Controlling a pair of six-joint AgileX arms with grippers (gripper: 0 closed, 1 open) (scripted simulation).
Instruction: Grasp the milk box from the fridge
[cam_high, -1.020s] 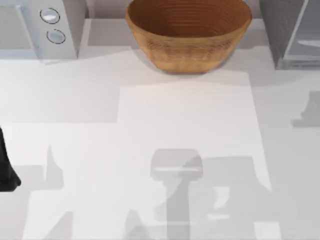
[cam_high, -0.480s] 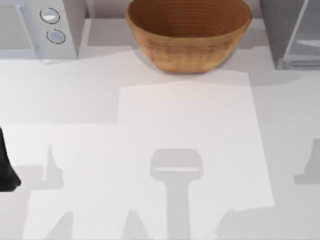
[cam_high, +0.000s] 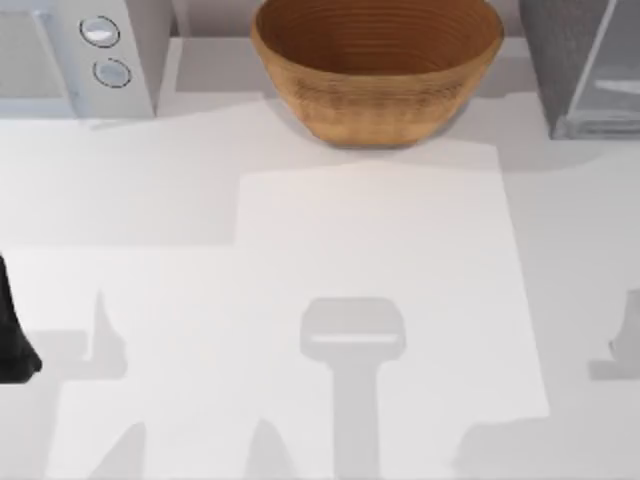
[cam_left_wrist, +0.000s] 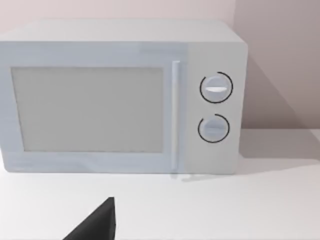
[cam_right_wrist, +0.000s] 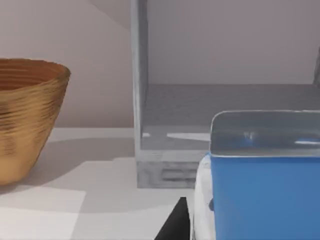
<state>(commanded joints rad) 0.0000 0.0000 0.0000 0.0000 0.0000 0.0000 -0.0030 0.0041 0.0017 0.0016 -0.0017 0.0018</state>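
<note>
The milk box (cam_right_wrist: 260, 195), a white carton with a bright blue top, looms close in the right wrist view. It is outside the fridge (cam_right_wrist: 140, 100), whose open grey inside stands behind it. My right gripper (cam_right_wrist: 235, 232) looks shut on the carton, with one dark finger (cam_right_wrist: 174, 224) beside its white side. In the top view the fridge (cam_high: 570, 60) is at the back right, its pale panel (cam_high: 615, 70) swung out. My left arm (cam_high: 12, 340) rests at the table's left edge, and a dark finger (cam_left_wrist: 95, 225) of it faces the white appliance.
A wicker bowl (cam_high: 375, 60) stands at the back middle, left of the fridge, and appears again as the bowl (cam_right_wrist: 25, 115) in the right wrist view. A white appliance with two knobs (cam_high: 80, 50) fills the back left corner, seen front-on (cam_left_wrist: 120, 95) from the left wrist.
The right arm's shadow at the table's right edge has slid from near the fridge toward the front. The left arm has not moved.
</note>
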